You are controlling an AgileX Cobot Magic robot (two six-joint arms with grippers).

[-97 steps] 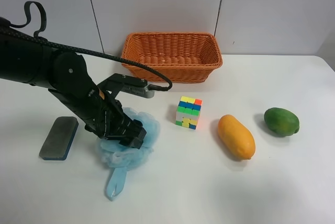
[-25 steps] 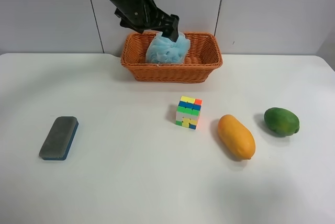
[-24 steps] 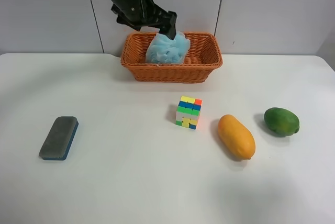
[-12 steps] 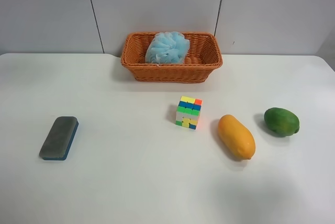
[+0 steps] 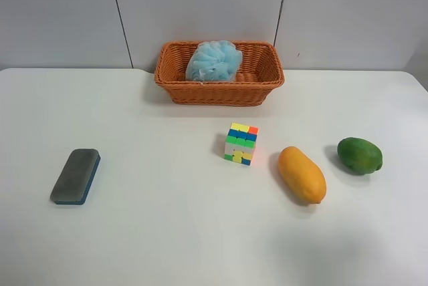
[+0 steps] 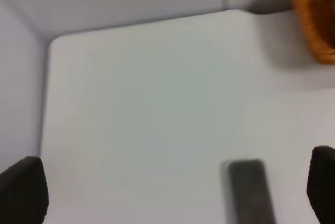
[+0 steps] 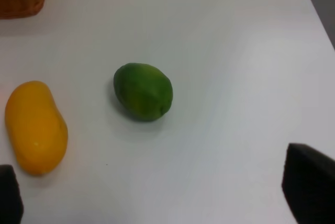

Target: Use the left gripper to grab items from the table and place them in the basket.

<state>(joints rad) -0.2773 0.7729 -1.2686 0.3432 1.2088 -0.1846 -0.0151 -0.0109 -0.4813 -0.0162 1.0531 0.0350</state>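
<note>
Both jaws spread wide, holding nothing; pouf in basket.

Left gripper [image 6: 167, 182]: only dark finger ends [image 6: 22, 190] show at the frame edges, over a blurred eraser [image 6: 251, 191]. Right gripper [image 7: 152, 195]: fingers likewise cut off, above green fruit [image 7: 143, 91] and orange fruit [image 7: 35, 126]. Bench [image 5: 167, 232] carries puzzle cube [image 5: 241, 144]; basket [image 5: 219, 91] at the far edge holds blue pouf [image 5: 214, 61], its lower half hidden by the rim.

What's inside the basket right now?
The basket holds only the light blue bath pouf, sitting near its middle as the exterior high view shows it. The rest of the visible interior is bare wicker. Whatever lies under the pouf is hidden.
</note>
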